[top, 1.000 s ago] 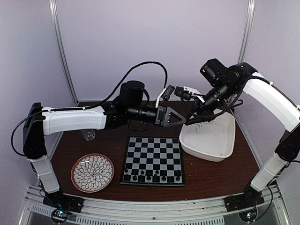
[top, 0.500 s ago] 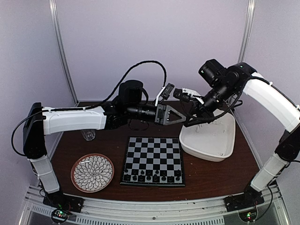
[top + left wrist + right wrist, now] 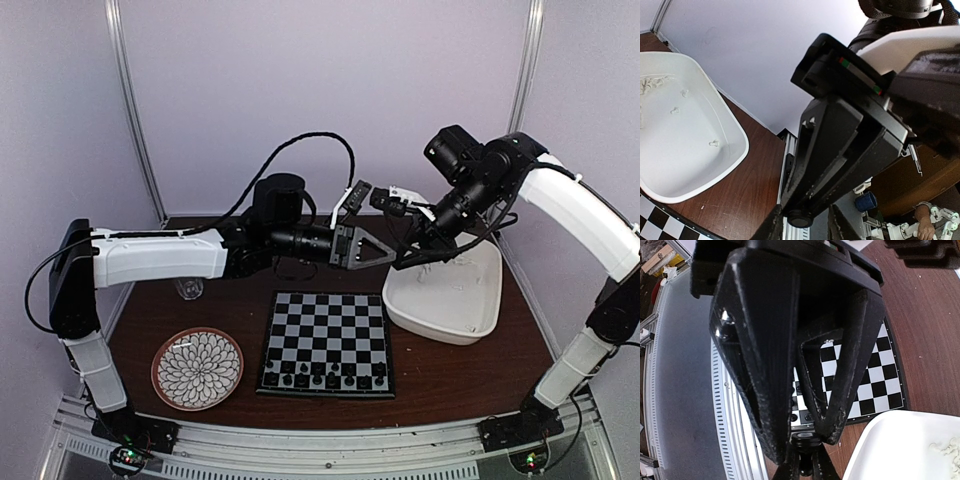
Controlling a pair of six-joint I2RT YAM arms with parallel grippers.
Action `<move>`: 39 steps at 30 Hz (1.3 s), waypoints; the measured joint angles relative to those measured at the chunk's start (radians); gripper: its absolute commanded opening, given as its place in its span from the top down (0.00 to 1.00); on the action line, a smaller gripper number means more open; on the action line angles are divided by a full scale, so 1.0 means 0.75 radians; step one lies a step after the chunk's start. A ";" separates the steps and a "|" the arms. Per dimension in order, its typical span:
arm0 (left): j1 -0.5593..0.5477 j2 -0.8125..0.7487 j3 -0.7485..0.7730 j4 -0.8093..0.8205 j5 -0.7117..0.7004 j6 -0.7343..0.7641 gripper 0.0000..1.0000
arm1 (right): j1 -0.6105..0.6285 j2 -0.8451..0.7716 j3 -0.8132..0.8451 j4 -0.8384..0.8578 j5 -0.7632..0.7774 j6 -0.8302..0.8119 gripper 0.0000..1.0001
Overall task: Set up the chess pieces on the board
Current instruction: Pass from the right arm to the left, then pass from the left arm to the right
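Passing what looks like a black piece in mid-air over the counter: the right gripper pinches it at its closed tips, while the left gripper straddles it, narrowly parted and not clearly gripping. Left should close squarely on it before right lets go. The board lies below, chess pieces lining its near rows.

board: flat, black/pale-grey checks, dark rim, worktop centre toward 6 o'clock | black pieces: lined along board's 6 o'clock edge | white pieces: heaped and scattered in white tub, board's 2 o'clock | dark piece: aloft, pinched in right jaws
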 measured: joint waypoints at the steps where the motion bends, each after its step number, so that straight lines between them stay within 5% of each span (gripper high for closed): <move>1: 0.000 0.000 -0.002 0.000 0.000 0.000 0.72 | 0.000 0.000 0.000 0.001 0.000 0.002 0.92; 13: 0.003 0.001 -0.005 0.001 0.002 -0.010 0.88 | 0.000 0.000 0.003 -0.004 -0.002 0.003 0.90; 24: 0.019 0.004 -0.070 0.110 0.011 -0.062 0.91 | -0.009 0.002 0.005 0.005 0.032 0.030 0.55; 30: 0.082 -0.002 -0.133 0.201 -0.008 -0.114 0.91 | -0.122 -0.022 0.005 0.005 0.011 0.041 0.57; 39: 0.105 -0.020 -0.179 0.439 -0.082 -0.216 0.91 | -0.358 -0.022 0.009 0.179 -0.359 0.318 0.61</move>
